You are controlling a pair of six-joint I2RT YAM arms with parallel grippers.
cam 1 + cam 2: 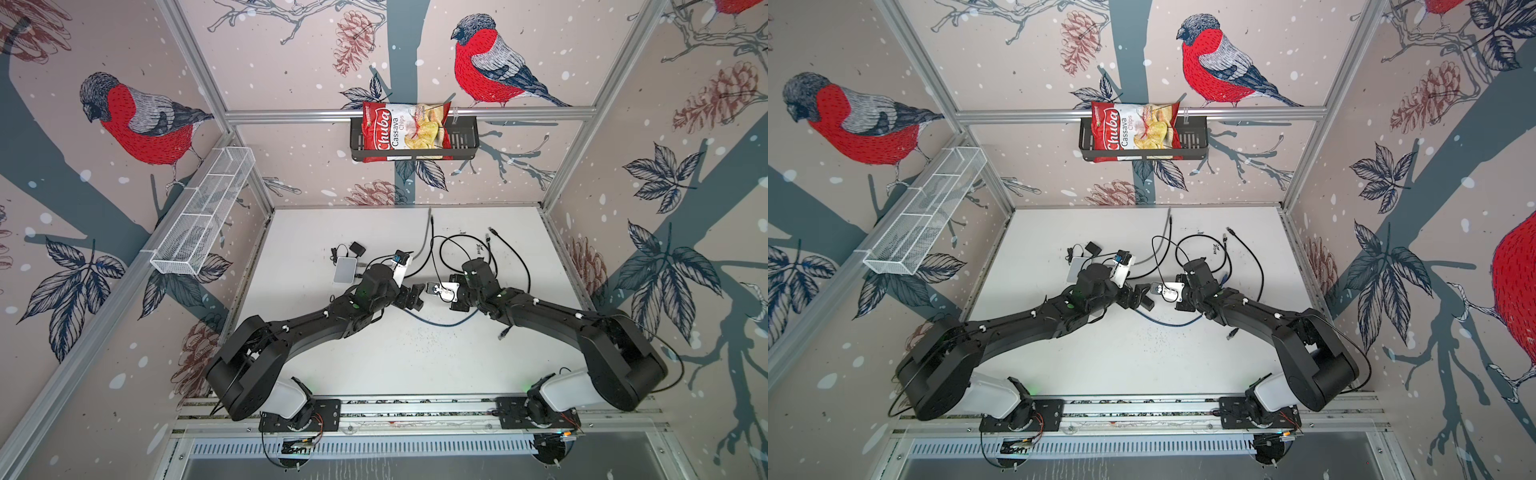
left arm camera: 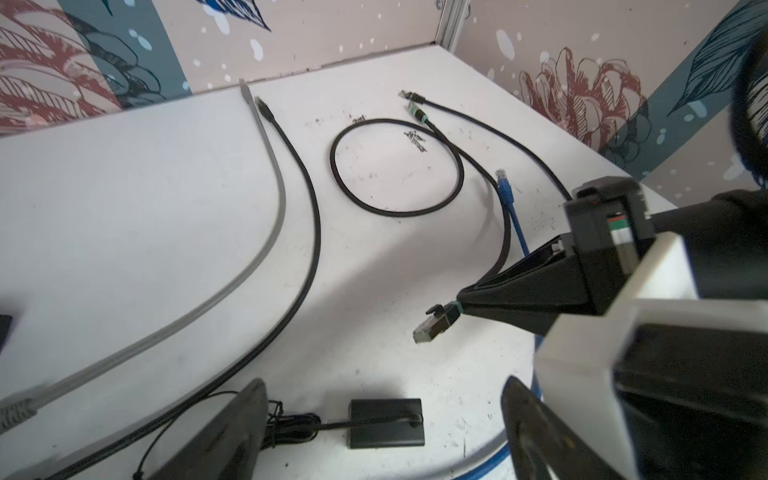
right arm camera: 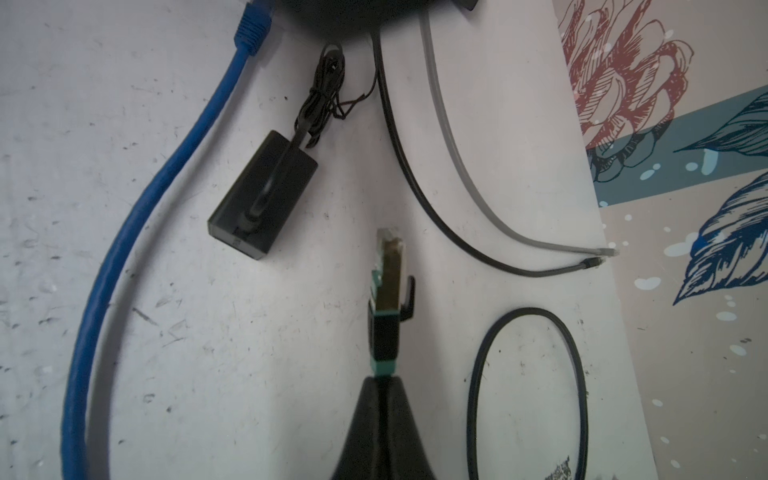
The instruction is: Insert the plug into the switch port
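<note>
The right claw [image 3: 380,384] is shut tight on the plug [image 3: 389,266]. The left claw [image 1: 412,298] is wide open and holds nothing. The plug hangs above the table [image 1: 374,365], off to the right of the white switch [image 1: 345,269] and not touching it. So the pick-up looks done, but the push into a port is still left. Only the top views show the switch. The wrist views show the plug up close.

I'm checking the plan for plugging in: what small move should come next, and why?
Probably ease the open left gripper forward onto the plug, which the right gripper pinches at its tail, tip free. The switch lies on the left arm's side.
</note>
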